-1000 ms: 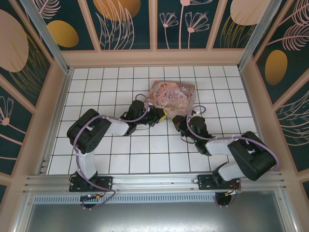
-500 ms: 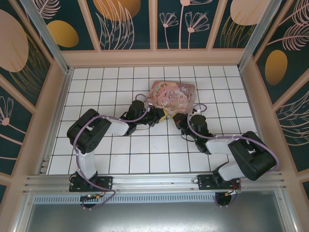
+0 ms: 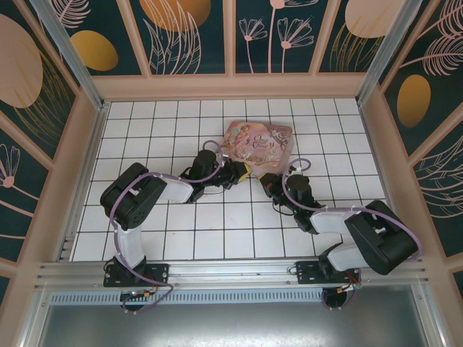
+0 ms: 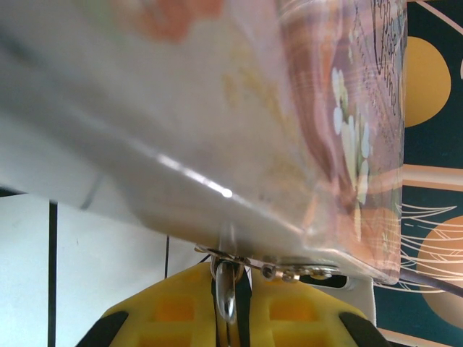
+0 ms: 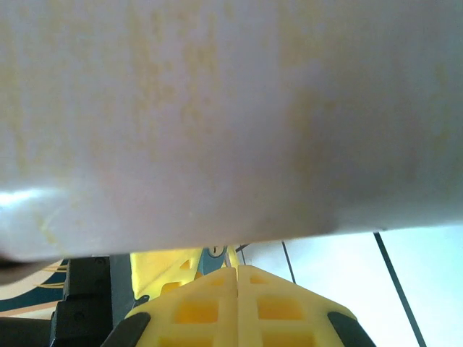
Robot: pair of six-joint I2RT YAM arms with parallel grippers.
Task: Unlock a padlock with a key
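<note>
My left gripper pinches the padlock by its silver shackle at my fingertips under the tin box, while my right gripper is clenched, on the key or not I cannot tell, so a misaimed push could twist the lock free.

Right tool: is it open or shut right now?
Shut. The right tool has its yellow fingers meeting with no gap, just below the blurred tin box. Whether anything is pinched between them, cannot tell.
</note>
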